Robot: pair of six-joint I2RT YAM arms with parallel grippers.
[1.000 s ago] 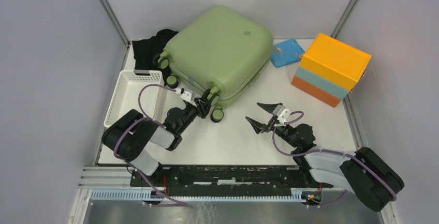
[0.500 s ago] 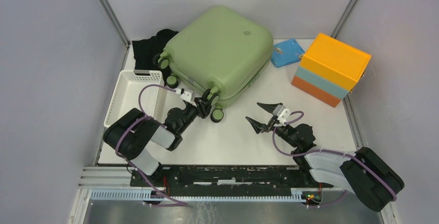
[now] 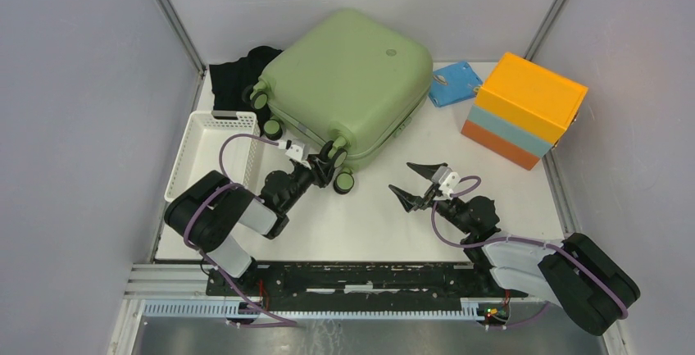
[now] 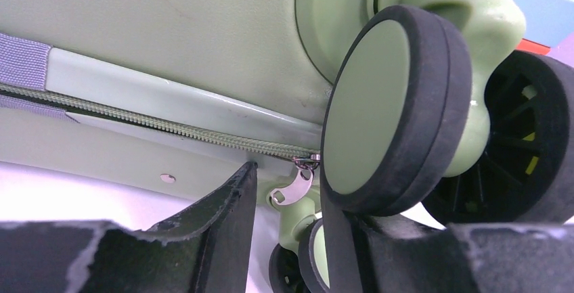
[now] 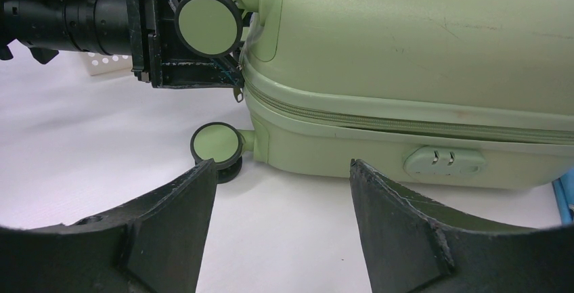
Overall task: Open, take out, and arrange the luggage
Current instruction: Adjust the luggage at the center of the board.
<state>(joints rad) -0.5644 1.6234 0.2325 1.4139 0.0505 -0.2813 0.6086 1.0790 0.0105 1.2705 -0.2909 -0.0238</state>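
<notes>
You see a sage-green suitcase (image 3: 348,76) with black, green-capped wheels (image 4: 455,97), an orange-and-light-blue box (image 3: 524,109), a white perforated basket (image 3: 223,116), a blue pouch (image 3: 455,83), black cloth (image 3: 236,78).

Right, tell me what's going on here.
The left gripper is at the near wheeled corner of the sage-green suitcase, its jaws open either side of the zip pull without pinching it. The right gripper hovers open and empty above the table, facing the suitcase. The suitcase lies flat and zipped shut, not yet opened.
</notes>
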